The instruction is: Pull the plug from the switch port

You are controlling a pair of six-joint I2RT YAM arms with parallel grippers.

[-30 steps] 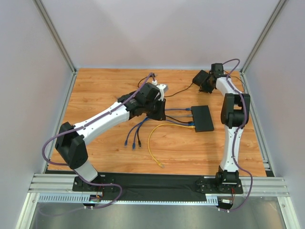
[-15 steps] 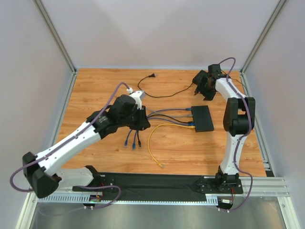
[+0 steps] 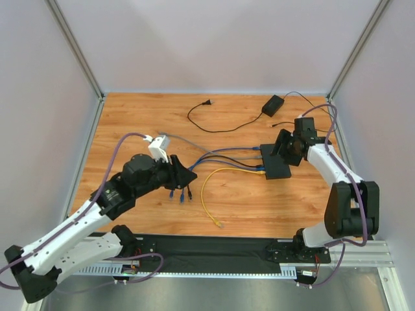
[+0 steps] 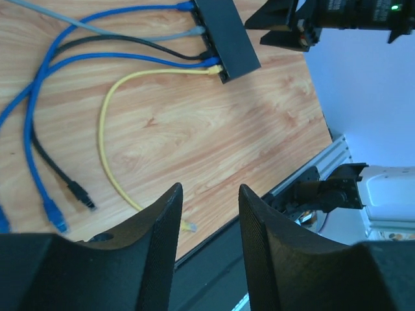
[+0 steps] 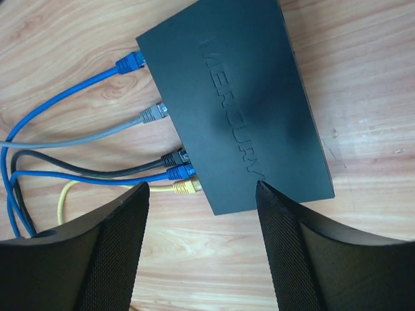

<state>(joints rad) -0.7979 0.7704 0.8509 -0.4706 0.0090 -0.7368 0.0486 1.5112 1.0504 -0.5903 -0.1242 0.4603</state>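
Seemingly in the approach step, the right pincer hangs apart over the switch, and the left pincer, apart and empty, must next reach a plug.

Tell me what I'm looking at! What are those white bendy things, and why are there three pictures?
Those are two robot arms, bolted to the edge of a wooden table. Each arm ends in a two-finger pincher called a gripper. The big picture comes from a camera up high that looks down on everything. The other two come from small cameras on the arms' wrists, so you see each arm's own black fingers at the bottom. On the table lies a flat black box, the switch. It has five cables plugged into one edge, and one of them is a yellow cable. A smaller black power brick sits at the far side. The left gripper and the right gripper are both open and hold nothing. The right one points down at the switch.
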